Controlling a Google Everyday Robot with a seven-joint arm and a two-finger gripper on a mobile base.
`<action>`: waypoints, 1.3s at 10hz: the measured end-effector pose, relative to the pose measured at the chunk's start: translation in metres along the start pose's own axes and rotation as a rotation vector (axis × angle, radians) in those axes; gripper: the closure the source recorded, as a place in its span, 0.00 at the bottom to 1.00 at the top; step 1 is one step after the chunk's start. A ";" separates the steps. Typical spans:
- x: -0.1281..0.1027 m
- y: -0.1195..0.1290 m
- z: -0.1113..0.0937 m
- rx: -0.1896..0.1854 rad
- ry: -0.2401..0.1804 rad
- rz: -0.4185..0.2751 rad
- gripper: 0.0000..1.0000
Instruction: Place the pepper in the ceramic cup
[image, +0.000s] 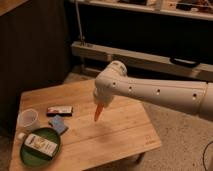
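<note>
Above table (127, 136), pepper (99, 112) in closed gripper (103, 102)

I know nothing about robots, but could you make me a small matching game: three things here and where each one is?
Things: 1 pepper; 2 ceramic cup; 3 box.
Places: A lying on the green plate; B standing on the table beside the plate; C hanging from the shut gripper, above the table's middle.
Pairs: 1-C, 2-B, 3-A.
</note>
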 end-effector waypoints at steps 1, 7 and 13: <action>-0.002 -0.025 -0.006 0.058 0.009 -0.041 0.89; -0.030 -0.140 -0.011 0.250 0.036 -0.274 0.89; -0.045 -0.164 -0.014 0.315 0.001 -0.309 0.89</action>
